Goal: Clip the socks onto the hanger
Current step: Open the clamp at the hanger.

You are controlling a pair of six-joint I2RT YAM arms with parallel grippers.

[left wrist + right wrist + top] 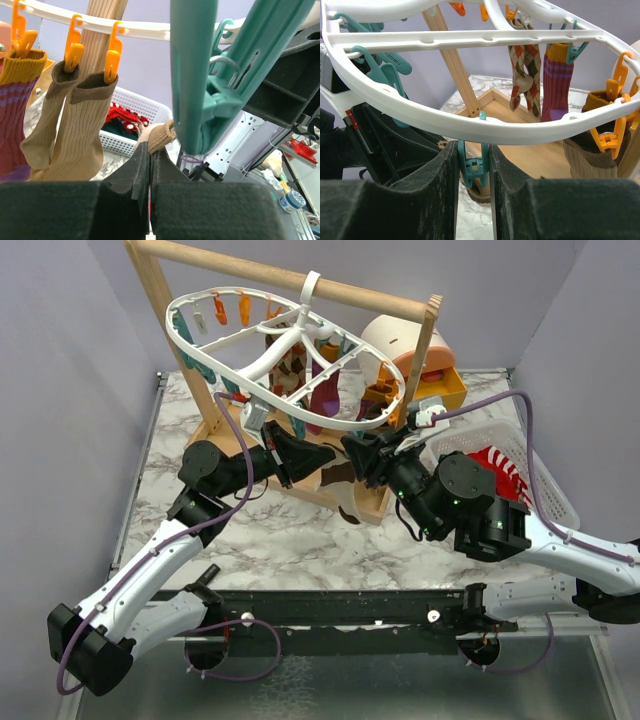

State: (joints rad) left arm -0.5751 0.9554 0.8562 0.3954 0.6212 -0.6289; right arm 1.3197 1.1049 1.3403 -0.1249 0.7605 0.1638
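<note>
Left jaws are fully closed and pinch the cuff of a tan-brown sock (161, 136) at their tips. In the left wrist view the cuff sits just beside the lower end of a teal clip (471, 167). Can't tell whether the cuff is between the clip's tips.

Right jaws are narrow and clamped on that teal clip from both sides. The clip hangs off the near rim of the hanger (420, 112). Some of the tan-brown sock shows directly under it in the right wrist view.

Both arms meet under the hanger's near edge, jaws facing each other and close together.

The hanger hangs by its hook from the top bar of the wooden rack (290, 278) and tilts down toward the arms.

Socks on the hanger:
- argyle sock (524, 75), on the far side of the ring
- maroon sock (557, 80), just beside the argyle one on a teal clip
- two ribbed tan socks (75, 140), side by side, each on an orange clip (112, 62)

The white basket (545, 480) sits on the marble desk (300, 540) to the right of the rack. A red-and-white striped sock (495, 465) lies in it.
</note>
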